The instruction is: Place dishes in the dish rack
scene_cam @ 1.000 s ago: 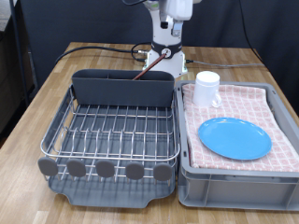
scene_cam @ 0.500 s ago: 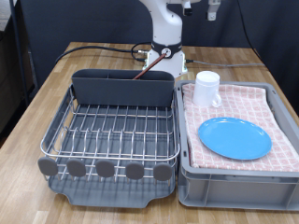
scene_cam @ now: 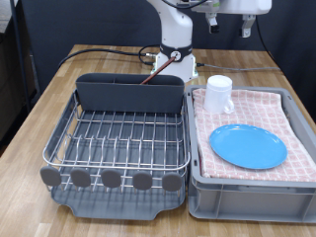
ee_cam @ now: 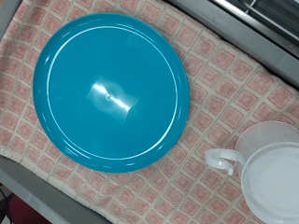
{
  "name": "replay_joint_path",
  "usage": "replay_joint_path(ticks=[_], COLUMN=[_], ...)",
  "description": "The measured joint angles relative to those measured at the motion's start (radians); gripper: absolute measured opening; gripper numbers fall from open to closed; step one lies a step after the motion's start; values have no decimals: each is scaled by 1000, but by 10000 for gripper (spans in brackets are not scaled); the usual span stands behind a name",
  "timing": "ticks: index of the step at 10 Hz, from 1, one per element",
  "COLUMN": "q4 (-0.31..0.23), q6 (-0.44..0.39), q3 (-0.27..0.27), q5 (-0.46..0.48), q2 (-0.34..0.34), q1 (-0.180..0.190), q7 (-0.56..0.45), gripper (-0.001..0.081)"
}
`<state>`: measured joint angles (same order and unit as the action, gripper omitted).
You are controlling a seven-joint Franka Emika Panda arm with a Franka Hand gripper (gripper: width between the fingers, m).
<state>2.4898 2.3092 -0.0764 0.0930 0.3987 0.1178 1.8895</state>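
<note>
The light-blue plate [scene_cam: 248, 146] lies flat on the pink checked cloth in the grey bin [scene_cam: 296, 176]. It fills much of the wrist view's left half. The white mug [scene_cam: 218, 94] stands at the bin's far corner and shows in the wrist view [ee_cam: 271, 173] too. The dish rack [scene_cam: 118, 138] stands empty on its wire grid, with the caddy [scene_cam: 130, 94] at its far end. A thin reddish-brown stick [scene_cam: 157, 74], seemingly the spoon, leans over the caddy's back edge. My gripper [scene_cam: 228, 27] hangs open and empty high above the bin's far end. Its fingers do not show in the wrist view.
The rack and bin stand side by side on a wooden table [scene_cam: 39, 109]. The robot's base [scene_cam: 176, 59] and black cables [scene_cam: 99, 54] lie behind the caddy. A rack corner [ee_cam: 271, 19] shows at the wrist view's edge.
My gripper has swung from above the robot's base towards the exterior view's right, to above the bin. Plate, mug and rack have not moved.
</note>
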Motion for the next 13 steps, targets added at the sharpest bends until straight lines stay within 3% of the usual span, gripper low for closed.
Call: replay_joint_path(ticks=[3,7,13], q4=[-63,-163,-164], q6=[-30,-48,31], q3=[1,-14,-29], q5=[-17,-56,-22], q2=[-67,-193,-281], q1=[0,0,8], q7=[-70,-77,-135], gripper=[802,802,802])
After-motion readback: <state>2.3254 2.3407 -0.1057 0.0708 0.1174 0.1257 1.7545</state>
